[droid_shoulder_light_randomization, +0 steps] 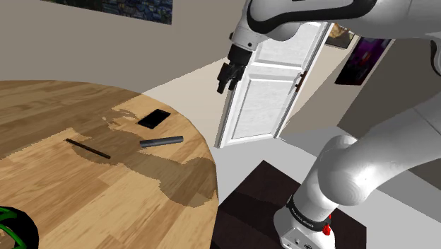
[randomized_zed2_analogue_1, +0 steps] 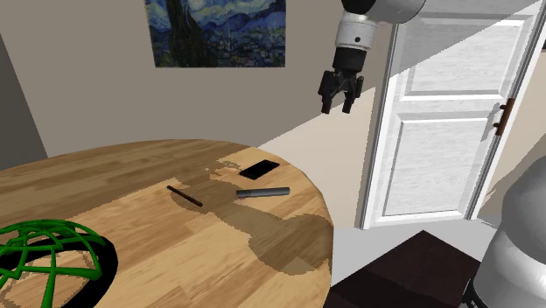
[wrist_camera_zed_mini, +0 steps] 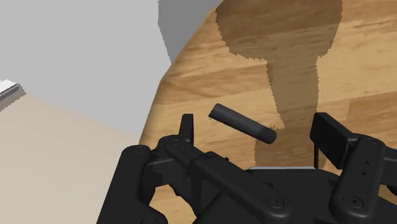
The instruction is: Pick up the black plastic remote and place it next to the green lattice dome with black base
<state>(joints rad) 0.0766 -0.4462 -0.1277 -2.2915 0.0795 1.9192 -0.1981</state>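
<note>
Nearest in the second exterior view is the green lattice dome [randomized_zed2_analogue_1: 48, 254] on its black base, right at the near edge of the round wooden desk [randomized_zed2_analogue_1: 166, 258]. Further in there's a thin dark stick [randomized_zed2_analogue_1: 185, 196], then a dark grey cylinder [randomized_zed2_analogue_1: 262, 192]. Just past that is the flat black remote [randomized_zed2_analogue_1: 261, 169], well apart from the dome. The jaws hang high up beyond the remote, spread wide and gripping nothing. A white door [randomized_zed2_analogue_1: 437, 131] stands behind.

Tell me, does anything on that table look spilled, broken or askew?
Nothing stands out. The black remote, dark grey cylinder and thin black stick lie flat on the wooden table; the green lattice dome sits upright.
</note>
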